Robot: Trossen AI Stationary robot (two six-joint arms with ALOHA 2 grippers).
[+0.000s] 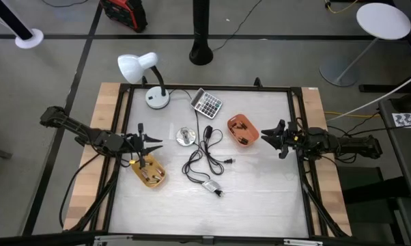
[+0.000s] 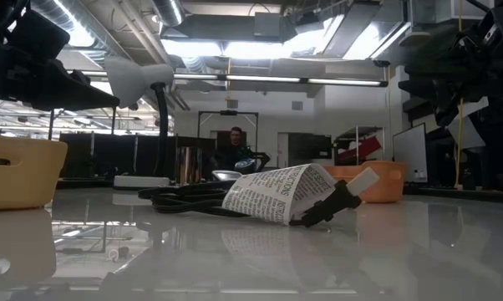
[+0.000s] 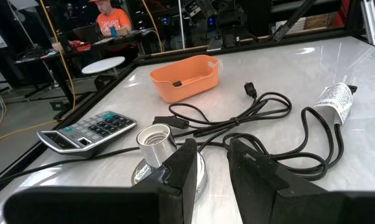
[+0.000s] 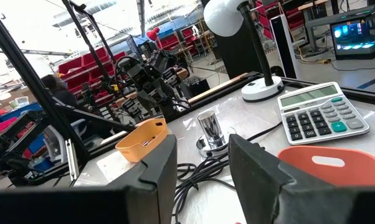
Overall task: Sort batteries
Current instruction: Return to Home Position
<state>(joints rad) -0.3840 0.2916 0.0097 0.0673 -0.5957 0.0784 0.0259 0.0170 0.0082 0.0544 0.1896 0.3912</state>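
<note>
No battery shows on the bare table. Small dark pieces lie in the yellow tray point(image 1: 149, 173) and in the orange tray point(image 1: 241, 130); I cannot tell whether they are batteries. My left gripper point(image 1: 153, 143) hovers just past the yellow tray's far end, pointing toward the table's right; in the left wrist view point(image 3: 212, 158) its fingers stand apart and empty. My right gripper point(image 1: 263, 134) hovers just right of the orange tray, pointing left; in the right wrist view point(image 4: 203, 162) it is open and empty, with the orange tray point(image 4: 337, 165) close below it.
A white desk lamp point(image 1: 147, 78) and a calculator point(image 1: 207, 103) stand at the far side. A silver lamp socket on a round base point(image 1: 185, 136) and a black cable point(image 1: 204, 158) with a labelled adapter point(image 1: 210, 186) lie mid-table. A person sits beyond the table point(image 3: 109, 18).
</note>
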